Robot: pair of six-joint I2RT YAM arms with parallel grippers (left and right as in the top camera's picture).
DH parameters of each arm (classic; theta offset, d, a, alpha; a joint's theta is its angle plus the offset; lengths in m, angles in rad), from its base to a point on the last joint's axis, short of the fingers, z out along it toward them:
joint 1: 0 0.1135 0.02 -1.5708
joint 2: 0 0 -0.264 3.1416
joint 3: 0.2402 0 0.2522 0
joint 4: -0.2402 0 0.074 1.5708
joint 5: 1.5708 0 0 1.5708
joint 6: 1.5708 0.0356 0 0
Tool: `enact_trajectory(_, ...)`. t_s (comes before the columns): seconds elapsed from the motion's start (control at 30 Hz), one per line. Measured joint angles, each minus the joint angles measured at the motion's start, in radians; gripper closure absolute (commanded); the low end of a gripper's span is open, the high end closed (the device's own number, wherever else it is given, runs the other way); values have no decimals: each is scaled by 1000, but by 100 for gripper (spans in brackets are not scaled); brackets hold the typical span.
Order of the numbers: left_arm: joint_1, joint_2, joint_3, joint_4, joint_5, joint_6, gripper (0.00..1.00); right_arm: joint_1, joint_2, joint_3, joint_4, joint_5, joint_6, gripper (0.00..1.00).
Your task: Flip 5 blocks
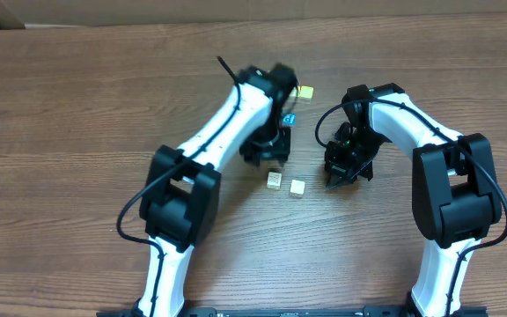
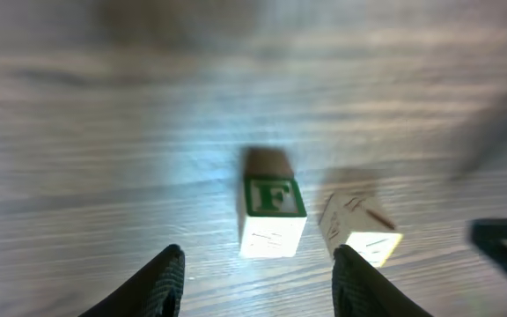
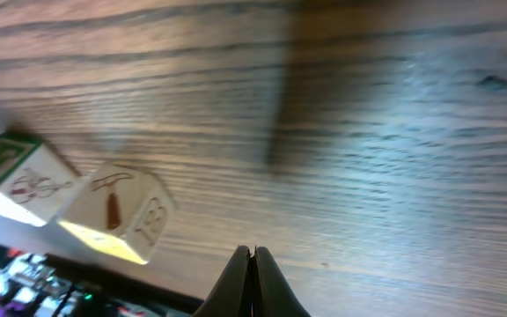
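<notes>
Wood-grain counter [image 1: 77,106]. Green-lettered block [image 2: 274,216] rests mid-counter, pale block [image 2: 359,231] just beside it. Left end effector [image 2: 260,269] above, fingers [image 2: 167,277] apart, empty; right end effector [image 3: 253,273] pinched closed, empty. Advice: straddle one block only, clear of its neighbour, before tipping.

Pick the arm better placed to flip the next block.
Left. The left gripper is open with the F block straight ahead of it; the right gripper is shut, with that block off to its side.
</notes>
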Motion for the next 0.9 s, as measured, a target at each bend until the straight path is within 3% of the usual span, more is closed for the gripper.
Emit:
enact_trajectory(0.07, 26, -1, 32, -3, 0, 9, 96, 0, 0, -7, 3, -19, 0, 96)
enact_trajectory(0.47, 62, -1, -75, 181, -9, 40, 96, 64, 0, -76, 98, -48, 53, 96)
enact_trajectory(0.9, 29, -1, -192, 242, 0, 39, 96, 85, 0, -78, 180, -49, 101, 96)
